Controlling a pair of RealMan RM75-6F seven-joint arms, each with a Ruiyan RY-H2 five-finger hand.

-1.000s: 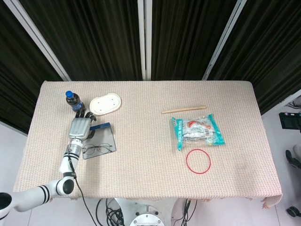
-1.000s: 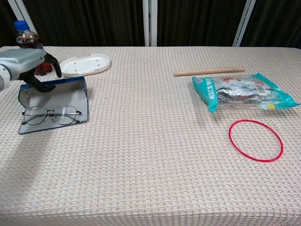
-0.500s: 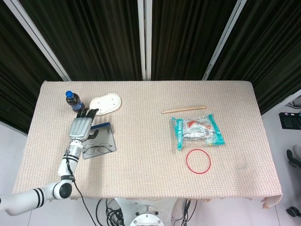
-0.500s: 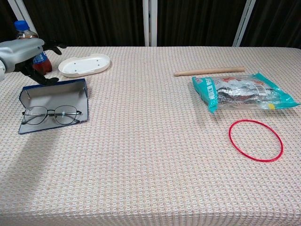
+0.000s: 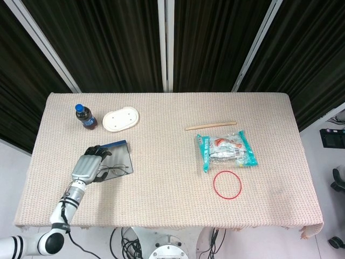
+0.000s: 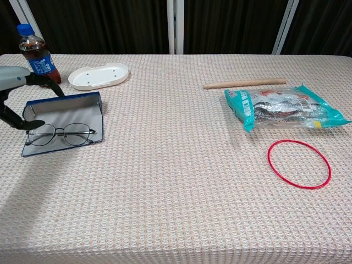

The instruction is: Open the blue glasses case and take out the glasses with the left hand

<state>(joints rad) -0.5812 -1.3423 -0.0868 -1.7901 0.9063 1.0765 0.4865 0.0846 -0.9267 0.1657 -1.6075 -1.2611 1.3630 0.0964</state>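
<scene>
The blue glasses case (image 6: 63, 122) lies open and flat on the cloth-covered table (image 6: 176, 209), its grey lining up and its raised blue edge on the far side. The glasses (image 6: 59, 133) rest folded on the lining, in the case's near half, lenses side by side.

The left hand (image 5: 87, 167) sits over the case's left end. In the chest view part of its silver back and the dark fingers (image 6: 30, 124) reach in from the frame's edge: one lies just beside the left lens, others stretch above the case's far left corner. The fingers are spread apart and seem to grip nothing, though whether that lower tip touches the frame is hard to tell.

Just beyond the case stands a cola bottle (image 6: 34, 54) with a blue cap, and beside it, a white oval tray (image 6: 99, 75). Well away to the case's right lie a wooden stick (image 6: 245, 83), a teal snack packet (image 6: 283, 111) and, nearer the front edge, a red rubber ring (image 6: 299, 163).
</scene>
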